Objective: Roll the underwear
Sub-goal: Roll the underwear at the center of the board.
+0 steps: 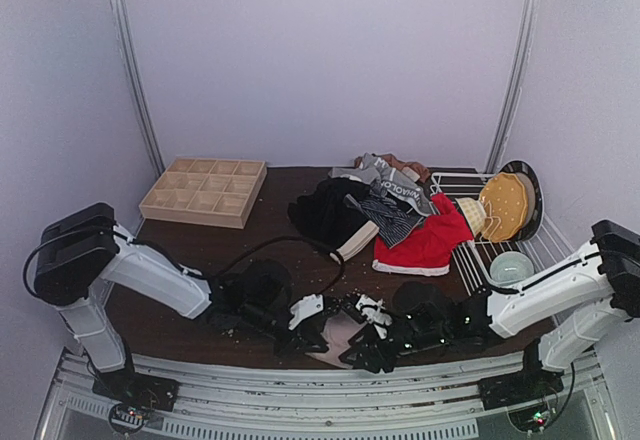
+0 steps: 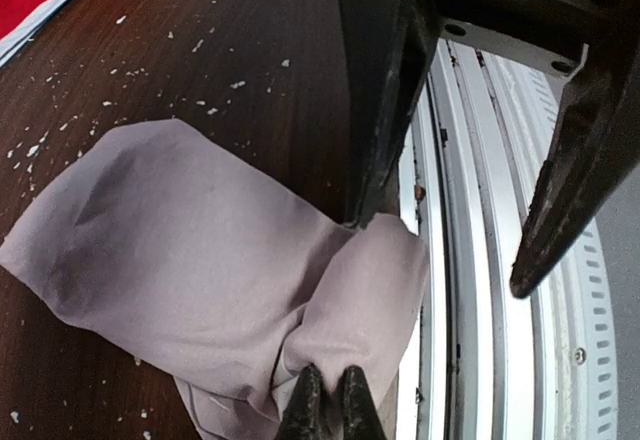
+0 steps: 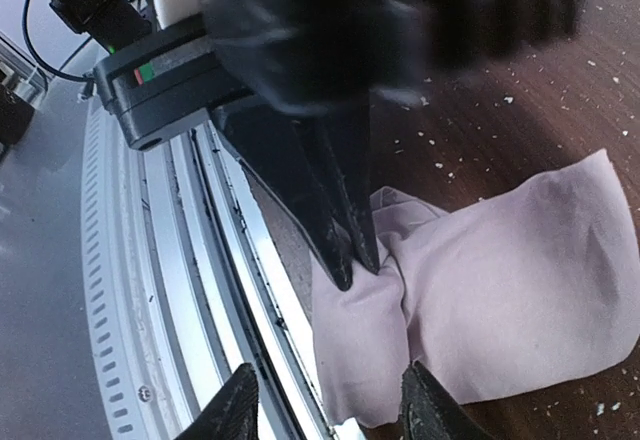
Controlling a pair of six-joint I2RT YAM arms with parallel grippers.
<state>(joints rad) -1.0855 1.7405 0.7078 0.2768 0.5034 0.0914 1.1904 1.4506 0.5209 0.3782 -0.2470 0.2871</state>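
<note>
A pale pink-beige underwear (image 2: 180, 240) lies on the dark table at its near edge, also seen in the right wrist view (image 3: 500, 290) and from above (image 1: 335, 348). My left gripper (image 2: 325, 400) is shut on a bunched fold at the cloth's near end (image 1: 312, 322). My right gripper (image 3: 330, 415) is open, its fingers (image 3: 235, 410) straddling that same end, right next to the left fingers (image 3: 345, 230). From above, the right gripper (image 1: 368, 345) faces the left one. A red underwear (image 1: 430, 240) with a pale waistband lies further back, beside a pile of dark and striped ones (image 1: 370, 205).
A wooden grid tray (image 1: 205, 190) sits at the back left. A wire rack (image 1: 470, 260) at the right holds a round yellow thing (image 1: 505, 205) and a pale bowl (image 1: 511, 265). Metal rails (image 2: 470, 260) run along the table's near edge. White crumbs dot the tabletop.
</note>
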